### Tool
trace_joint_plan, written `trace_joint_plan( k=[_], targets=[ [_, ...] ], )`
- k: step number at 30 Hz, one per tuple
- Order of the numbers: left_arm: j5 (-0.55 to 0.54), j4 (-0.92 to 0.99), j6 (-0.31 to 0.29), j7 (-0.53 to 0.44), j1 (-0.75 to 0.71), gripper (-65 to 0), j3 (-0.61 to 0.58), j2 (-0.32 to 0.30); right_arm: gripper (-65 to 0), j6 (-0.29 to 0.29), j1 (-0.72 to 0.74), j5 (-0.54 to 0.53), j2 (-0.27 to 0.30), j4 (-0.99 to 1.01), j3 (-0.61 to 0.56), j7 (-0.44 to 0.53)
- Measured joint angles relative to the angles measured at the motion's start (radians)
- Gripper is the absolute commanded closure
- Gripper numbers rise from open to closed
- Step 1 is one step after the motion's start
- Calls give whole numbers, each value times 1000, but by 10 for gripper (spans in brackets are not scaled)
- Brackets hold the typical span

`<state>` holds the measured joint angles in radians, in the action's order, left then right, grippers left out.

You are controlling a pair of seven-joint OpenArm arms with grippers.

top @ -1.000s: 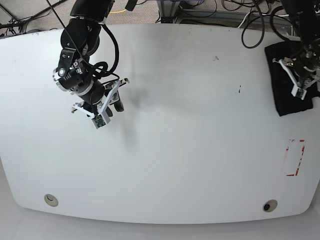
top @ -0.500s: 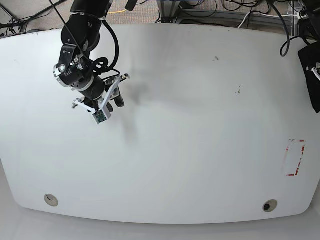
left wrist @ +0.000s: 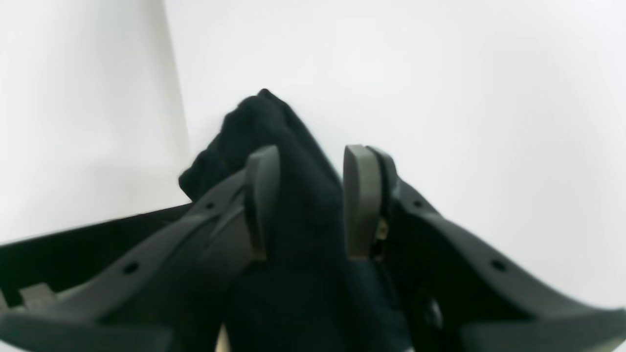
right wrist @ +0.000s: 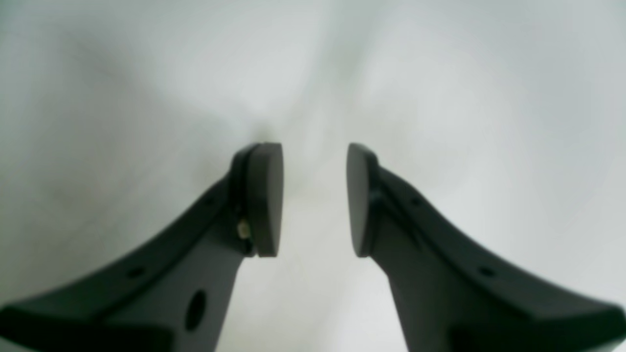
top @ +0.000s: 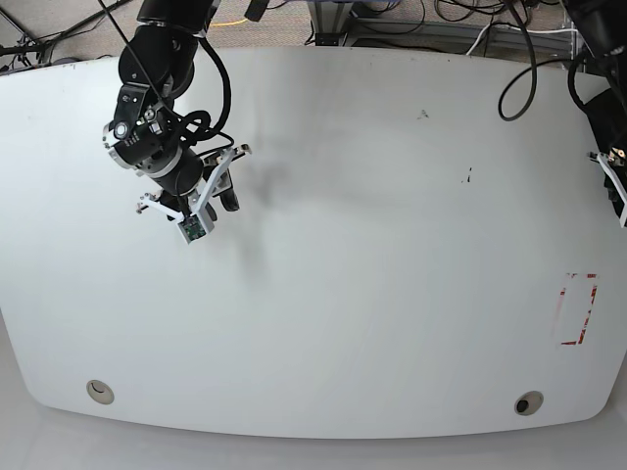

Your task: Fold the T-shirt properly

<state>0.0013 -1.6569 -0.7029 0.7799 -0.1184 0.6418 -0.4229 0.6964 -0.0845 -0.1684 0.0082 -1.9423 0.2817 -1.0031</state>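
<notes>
No lettering shows on the T-shirt [left wrist: 293, 205] below the left gripper [left wrist: 311, 200].

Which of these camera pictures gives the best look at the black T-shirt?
The left wrist view: the T-shirt takes up its lower middle, beyond the open left gripper fingers. The base view catches only a dark sliver at its right edge; the right wrist view shows none.

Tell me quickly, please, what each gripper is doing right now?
Left gripper: part open, nothing between its pads, above the black T-shirt.
Right gripper: open, nothing between its pads, above the white table.
</notes>
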Motion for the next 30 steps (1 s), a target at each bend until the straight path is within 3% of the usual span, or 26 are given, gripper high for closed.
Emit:
trace_joint_plan(
  k=[2, 7, 10, 12, 15, 18, 21, 26, 30],
  targets=[
    [7, -61, 3, -24, -12, -203, -1, 71, -214, 2, -2, 40, 12, 1, -3, 74],
    [-12, -142, -2, -277, -58, -204, -32, 223, -216, 3, -13, 196, 18, 43, 2, 309],
    [13, -141, 116, -434, -105, -204, -72, 303, -216, 3, -23, 313, 24, 138, 4, 450],
    [24, -142, 179, -555, -145, -204, -108, 343, -216, 5, -49, 325, 35, 181, 19, 582],
    [63, -143, 235, -662, -219, -204, -156, 404, -216, 12, -99, 323, 39, 231, 88, 757],
    [80, -143, 259, -742, -301, -204, -185, 456, -216, -9, -157, 348, 50, 281, 138, 837],
    [77, -167, 254, -785, -386, -199, -187, 500, -216, -7, -246, 286, 53, 279, 157, 914],
    [74, -232, 269, -820, -592, -197, -185, 578, -216, 9, -423, 112, 51, 259, 187, 915],
    [74, -242, 259, -820, -742, -196, -190, 583, -214, -14, -584, 34, 67, 224, 217, 924]
  ],
)
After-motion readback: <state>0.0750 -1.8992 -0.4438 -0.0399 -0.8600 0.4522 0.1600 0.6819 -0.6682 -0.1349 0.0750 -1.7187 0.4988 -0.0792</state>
